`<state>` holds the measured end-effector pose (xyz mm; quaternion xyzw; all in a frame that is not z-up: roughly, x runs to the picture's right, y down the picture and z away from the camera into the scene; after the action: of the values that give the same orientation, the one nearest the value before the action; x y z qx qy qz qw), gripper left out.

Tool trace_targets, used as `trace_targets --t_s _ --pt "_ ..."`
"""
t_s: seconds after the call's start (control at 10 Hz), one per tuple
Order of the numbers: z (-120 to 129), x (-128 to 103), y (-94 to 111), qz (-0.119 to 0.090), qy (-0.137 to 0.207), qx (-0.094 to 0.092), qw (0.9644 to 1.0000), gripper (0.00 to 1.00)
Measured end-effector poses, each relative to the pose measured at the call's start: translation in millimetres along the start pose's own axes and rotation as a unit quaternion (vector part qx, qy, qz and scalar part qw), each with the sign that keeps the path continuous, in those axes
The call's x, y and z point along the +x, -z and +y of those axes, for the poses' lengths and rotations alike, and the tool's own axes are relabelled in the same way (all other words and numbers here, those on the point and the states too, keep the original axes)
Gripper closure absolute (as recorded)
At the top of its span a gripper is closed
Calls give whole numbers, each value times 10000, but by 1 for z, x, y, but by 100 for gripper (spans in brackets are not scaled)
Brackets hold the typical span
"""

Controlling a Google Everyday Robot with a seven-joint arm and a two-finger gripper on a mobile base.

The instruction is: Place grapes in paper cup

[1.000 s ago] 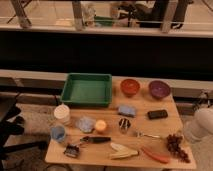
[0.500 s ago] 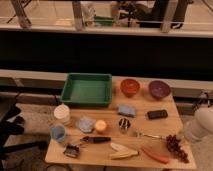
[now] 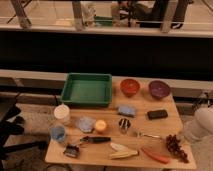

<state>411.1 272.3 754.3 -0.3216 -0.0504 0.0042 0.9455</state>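
Observation:
The grapes (image 3: 176, 148), a bunch of dark red-purple berries, lie at the table's front right corner. The paper cup (image 3: 62, 114), white, stands at the left side of the table, far from the grapes. My gripper (image 3: 194, 134) is at the low end of the white arm (image 3: 202, 122) that comes in from the right edge, just right of and above the grapes.
A green tray (image 3: 87, 89), an orange bowl (image 3: 129, 87) and a purple bowl (image 3: 159, 89) stand at the back. A blue cup (image 3: 57, 133), orange carrot (image 3: 155, 156), banana (image 3: 123, 152), black box (image 3: 157, 114), blue sponge (image 3: 126, 110) and a tool (image 3: 85, 143) lie around.

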Motion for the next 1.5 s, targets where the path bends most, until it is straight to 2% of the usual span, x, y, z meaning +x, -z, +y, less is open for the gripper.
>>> trace_targets --t_s 0.3,0.9,1.2,1.5 --pt "-5 -13 22 -58 47 170 9998 100" --pt "-6 -19 38 -114 105 406 9991 100" --pt "-6 -23 53 -117 153 518 9985 100" --pt "-8 -29 88 -60 192 737 9971 100"
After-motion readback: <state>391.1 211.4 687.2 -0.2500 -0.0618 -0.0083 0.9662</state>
